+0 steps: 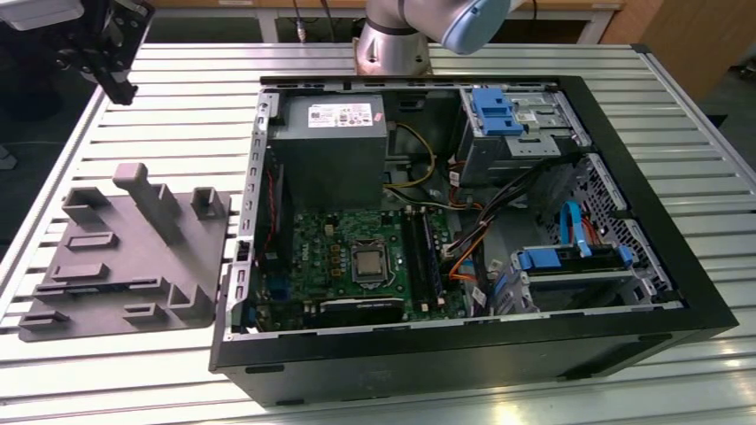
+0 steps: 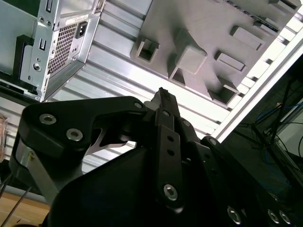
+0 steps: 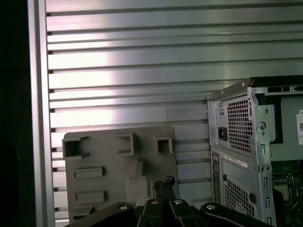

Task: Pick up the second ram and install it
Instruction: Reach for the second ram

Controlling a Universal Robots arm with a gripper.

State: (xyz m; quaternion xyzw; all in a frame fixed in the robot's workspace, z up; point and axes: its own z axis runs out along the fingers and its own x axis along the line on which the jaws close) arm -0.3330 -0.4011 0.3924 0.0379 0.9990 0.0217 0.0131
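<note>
My black gripper (image 1: 122, 92) hangs high over the slatted table at the exterior view's far left, above and behind the grey fixture plate (image 1: 124, 257). In both wrist views its fingertips (image 3: 164, 182) are pressed together with nothing between them, and the tip (image 2: 163, 92) points at the plate (image 2: 208, 42). The plate's long slot holds a thin dark stick. The second ram is in view as that stick. Long dark memory slots (image 1: 420, 252) run beside the processor (image 1: 368, 262) on the green motherboard (image 1: 325, 243); I cannot tell what is seated in them.
The open black computer case (image 1: 473, 354) lies on its side to the exterior view's right of the plate, with a grey power supply (image 1: 331, 133), blue drive brackets (image 1: 497, 111) and orange cables (image 1: 463, 266). The arm's base (image 1: 396, 44) stands behind the case. The table's edge (image 3: 40, 118) is close.
</note>
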